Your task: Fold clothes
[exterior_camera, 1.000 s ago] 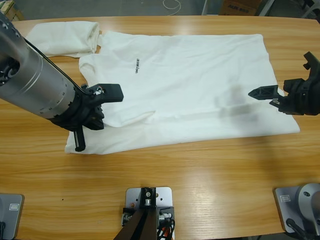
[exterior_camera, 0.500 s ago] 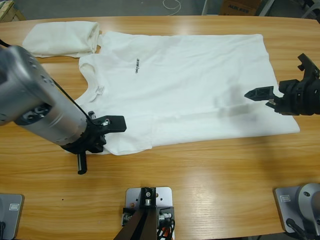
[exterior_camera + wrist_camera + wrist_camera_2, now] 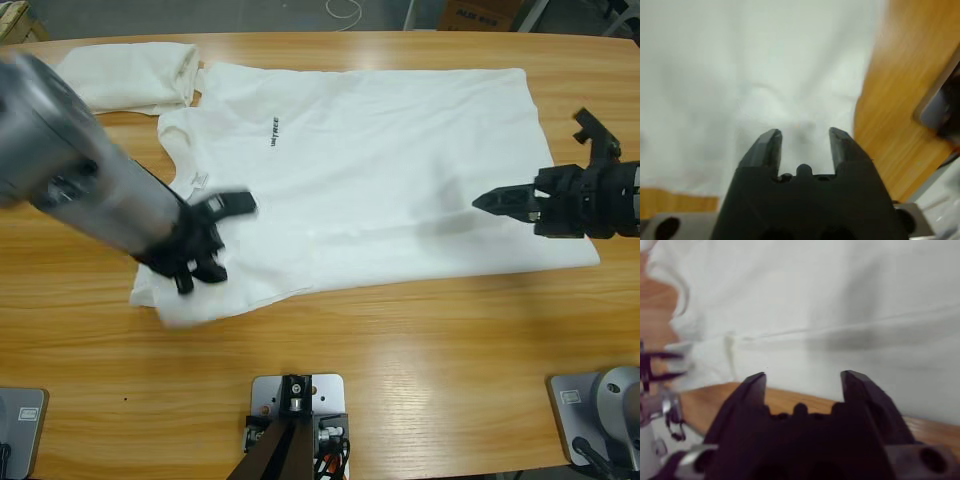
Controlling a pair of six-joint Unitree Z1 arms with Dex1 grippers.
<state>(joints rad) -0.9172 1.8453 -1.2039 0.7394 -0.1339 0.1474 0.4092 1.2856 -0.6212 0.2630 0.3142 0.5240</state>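
White T-shirt (image 3: pixel 400 170), flat on bench (image 3: pixel 420 350); folded shirt (image 3: pixel 125 75) beside it. Left pincer (image 3: pixel 215 240) open over sleeve edge, empty. Right pincer (image 3: pixel 515 200) open above hem, empty.

Both arms reach inward, left gripper (image 3: pixel 210 240) and right gripper (image 3: pixel 520 200) fingers parted.

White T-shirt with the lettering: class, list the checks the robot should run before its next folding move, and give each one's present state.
1. Lettered T-shirt lies flat: not ok, the corner by the left gripper is rumpled.
2. Left gripper open: ok.
3. Right gripper open: ok.
4. Fabric gripped: not ok, neither gripper holds any.
5. Other T-shirt set aside: ok, bundled at the table's corner.
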